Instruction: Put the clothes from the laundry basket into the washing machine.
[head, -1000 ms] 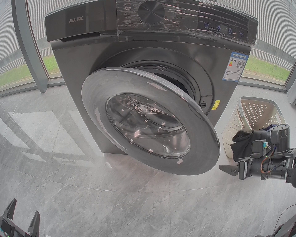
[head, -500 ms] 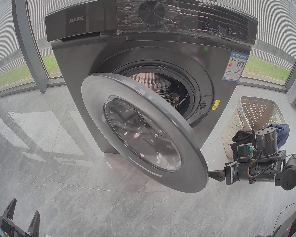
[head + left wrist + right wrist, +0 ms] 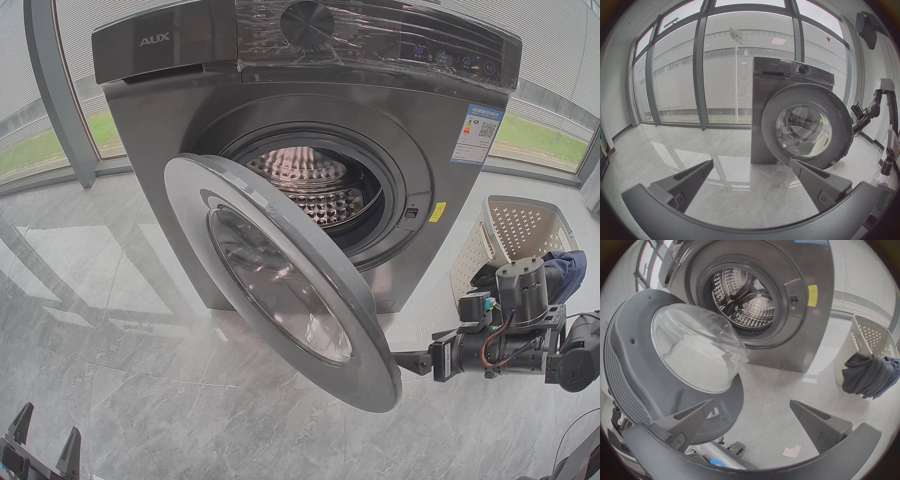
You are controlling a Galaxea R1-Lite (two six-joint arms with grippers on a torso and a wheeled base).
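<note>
A grey front-loading washing machine (image 3: pixel 300 94) stands on a pale stone floor (image 3: pixel 125 375) in front of tall windows. Its round door (image 3: pixel 281 281), hinged on the robot's left, stands roughly half open, so the steel drum (image 3: pixel 306 181) is exposed and ready for loading. Beside the machine's right front corner sits a cream laundry basket (image 3: pixel 531 225). Dark clothes (image 3: pixel 868 377) are draped over its near rim, and none are in the drum yet. The right gripper (image 3: pixel 750 402) is level with the door's free edge, probably placed there to swing it wider. Its fingers (image 3: pixel 690 418) are spread wide and hold nothing; one seems to touch the door rim, though contact is hard to confirm. The left gripper (image 3: pixel 750 162) hangs low over the floor's near left corner, well apart from the machine, its fingers equally wide apart and empty.
</note>
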